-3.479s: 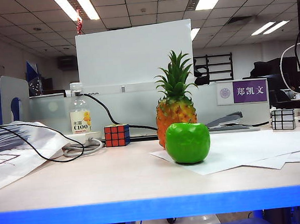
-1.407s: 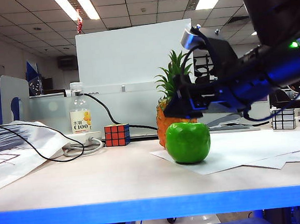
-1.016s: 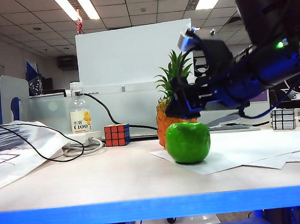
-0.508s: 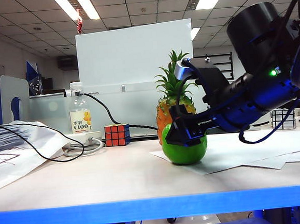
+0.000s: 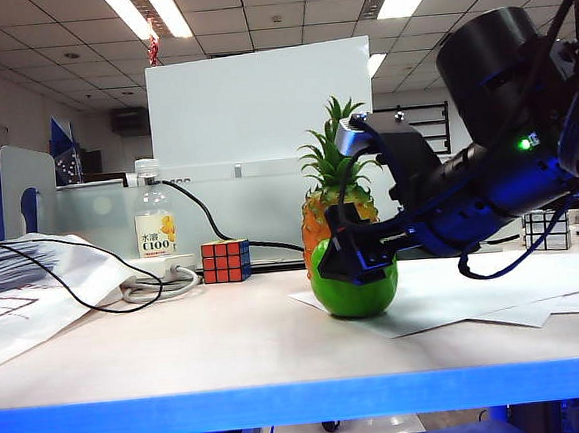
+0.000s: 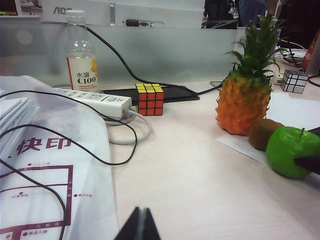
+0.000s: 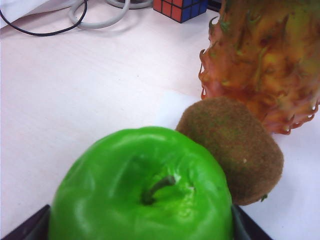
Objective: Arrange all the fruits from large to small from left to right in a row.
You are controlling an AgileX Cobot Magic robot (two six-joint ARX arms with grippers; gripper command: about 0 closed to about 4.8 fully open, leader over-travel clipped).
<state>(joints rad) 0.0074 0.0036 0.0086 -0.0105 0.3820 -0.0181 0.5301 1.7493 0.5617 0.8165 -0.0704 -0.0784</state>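
Far left on the worktop [image 5: 180,350]: printed sheets in a clear plastic bag [image 6: 55,165], red characters "快印" legible, black cable across. Behind, a white power strip [image 6: 95,97] and a clear bottle [image 5: 154,222] labelled "水溶 C100", pale liquid inside, level hard to judge through the label. Next along, a Rubik's cube [image 5: 225,262] just beside the strip's coiled cord.

Left hand [image 6: 139,226] raised at the near edge, well apart from everything, fingers pressed together.

Centre: pineapple [image 5: 337,208] upright, crown up, standing at the edge of white paper sheets [image 5: 476,287]. Kiwi [image 7: 232,147] lying on the paper, touching the pineapple's base and pressed against the apple [image 5: 350,282]; hidden in the exterior view. Apple upright, stem up, in front of the pineapple.

Right hand [image 5: 358,256] down around the apple, fingers spread wide on either side; actual contact with the skin perhaps, not clear.

Right: a second cube [image 5: 546,229], grey-and-white, well back on the worktop. On the partition behind, a purple nameplate, largely blocked by the arm.
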